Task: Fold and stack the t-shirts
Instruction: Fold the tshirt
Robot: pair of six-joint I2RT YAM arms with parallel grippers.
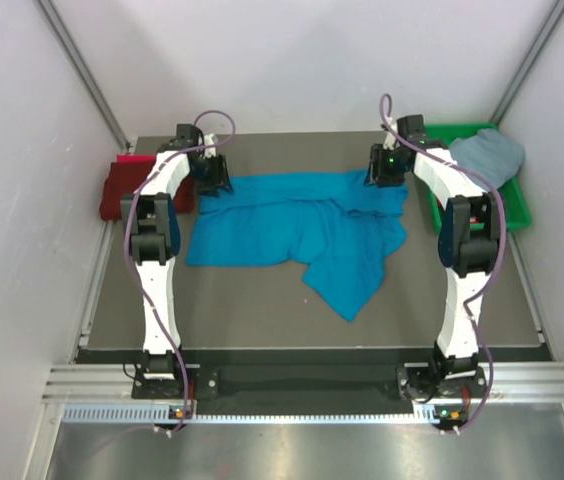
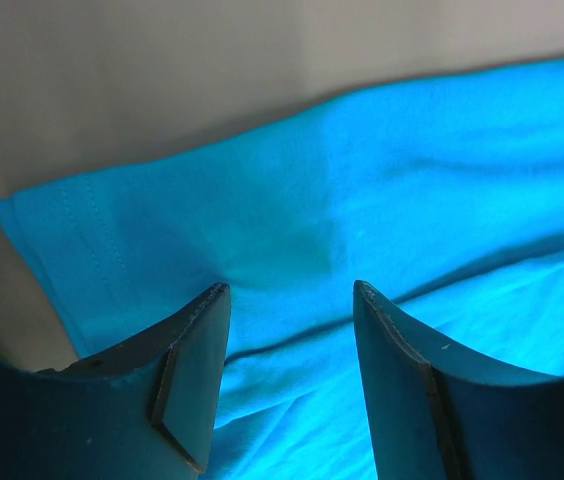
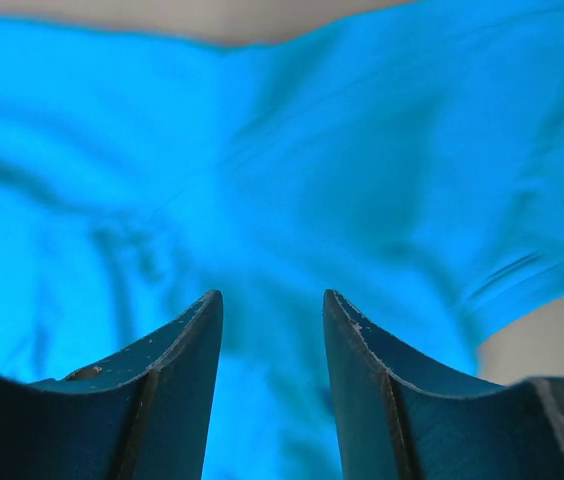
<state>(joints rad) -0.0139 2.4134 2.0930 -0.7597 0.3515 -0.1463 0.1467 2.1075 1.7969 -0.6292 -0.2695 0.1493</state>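
Observation:
A bright turquoise-blue t-shirt (image 1: 302,230) lies rumpled across the middle of the table, one part trailing toward the front. My left gripper (image 1: 212,180) is open and empty over its far left corner; the hemmed edge (image 2: 82,240) shows just beyond the fingers. My right gripper (image 1: 387,175) is open and empty over the far right corner, with blue cloth (image 3: 292,180) filling its view. A dark maroon shirt (image 1: 127,192) lies folded at the far left with a red bin (image 1: 134,159) under it. A pale grey-blue shirt (image 1: 487,155) lies crumpled in the green bin.
A green plastic bin (image 1: 512,205) stands at the right edge of the table. White walls and metal rails close in the sides. Bare dark table surface (image 1: 262,310) lies in front of the blue shirt.

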